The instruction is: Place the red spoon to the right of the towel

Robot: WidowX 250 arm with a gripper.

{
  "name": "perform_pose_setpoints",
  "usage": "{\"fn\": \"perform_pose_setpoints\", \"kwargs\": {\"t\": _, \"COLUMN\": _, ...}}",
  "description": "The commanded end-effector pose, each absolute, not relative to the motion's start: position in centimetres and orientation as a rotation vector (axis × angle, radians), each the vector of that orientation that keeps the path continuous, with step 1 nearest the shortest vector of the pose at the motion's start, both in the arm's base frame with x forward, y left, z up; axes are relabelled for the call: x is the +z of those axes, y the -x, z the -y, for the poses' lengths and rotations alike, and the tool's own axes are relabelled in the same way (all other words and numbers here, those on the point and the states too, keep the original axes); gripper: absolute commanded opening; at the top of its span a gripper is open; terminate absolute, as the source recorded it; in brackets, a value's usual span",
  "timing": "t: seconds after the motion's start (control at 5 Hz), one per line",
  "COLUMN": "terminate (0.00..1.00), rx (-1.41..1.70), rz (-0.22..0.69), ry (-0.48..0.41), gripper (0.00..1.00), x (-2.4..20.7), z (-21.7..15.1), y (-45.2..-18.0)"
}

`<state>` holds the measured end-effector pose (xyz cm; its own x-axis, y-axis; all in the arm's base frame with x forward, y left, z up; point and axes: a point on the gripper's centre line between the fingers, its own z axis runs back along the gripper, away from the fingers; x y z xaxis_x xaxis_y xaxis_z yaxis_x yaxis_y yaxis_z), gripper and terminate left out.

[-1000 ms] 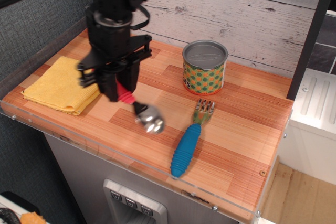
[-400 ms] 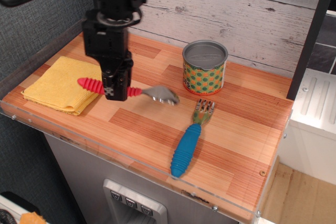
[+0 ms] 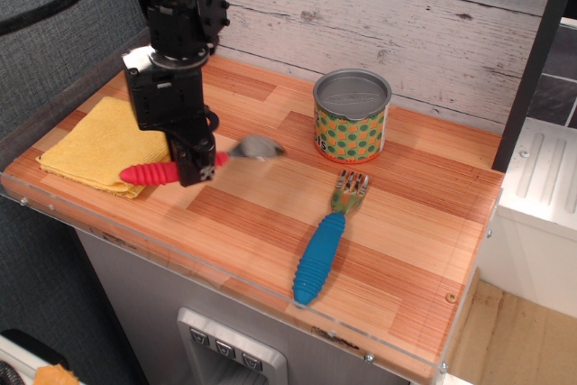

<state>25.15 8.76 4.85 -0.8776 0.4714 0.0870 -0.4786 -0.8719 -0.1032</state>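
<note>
Observation.image is showing the gripper [image 3: 194,167] grasping the spoon [image 3: 185,165] by its red handle, low over the table [image 3: 406,223]. Its blurry silver bowl is probably hanging just right of the towel [image 3: 95,146].

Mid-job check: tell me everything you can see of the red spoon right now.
The red spoon has a thick ribbed red handle and a shiny metal bowl, which looks blurred. The gripper is closed around its middle, hiding part of the handle. It lies roughly level, handle end pointing left at the right edge of the yellow towel, bowl pointing right toward the patterned can. Whether it touches the wooden table or towel cannot be told.
</note>
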Motion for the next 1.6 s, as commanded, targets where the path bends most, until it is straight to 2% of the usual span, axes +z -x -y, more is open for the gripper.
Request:
{"fn": "perform_pose_setpoints", "kwargs": {"t": 0.0, "terminate": 0.00, "rx": 2.915, "rz": 0.241, "ry": -0.046, "gripper": 0.00, "x": 6.3, "z": -8.0, "y": -27.5}}
{"fn": "perform_pose_setpoints", "kwargs": {"t": 0.6, "terminate": 0.00, "rx": 2.891, "rz": 0.230, "ry": 0.053, "gripper": 0.00, "x": 3.3, "z": -7.9, "y": -27.7}}
{"fn": "perform_pose_setpoints", "kwargs": {"t": 0.8, "terminate": 0.00, "rx": 2.921, "rz": 0.240, "ry": 0.049, "gripper": 0.00, "x": 2.4, "z": -8.0, "y": -27.4}}
{"fn": "perform_pose_setpoints", "kwargs": {"t": 1.0, "terminate": 0.00, "rx": 2.956, "rz": 0.198, "ry": 0.047, "gripper": 0.00, "x": 1.6, "z": -8.3, "y": -27.3}}
{"fn": "perform_pose_setpoints", "kwargs": {"t": 1.4, "terminate": 0.00, "rx": 3.003, "rz": 0.233, "ry": 0.057, "gripper": 0.00, "x": 1.4, "z": -8.2, "y": -26.5}}
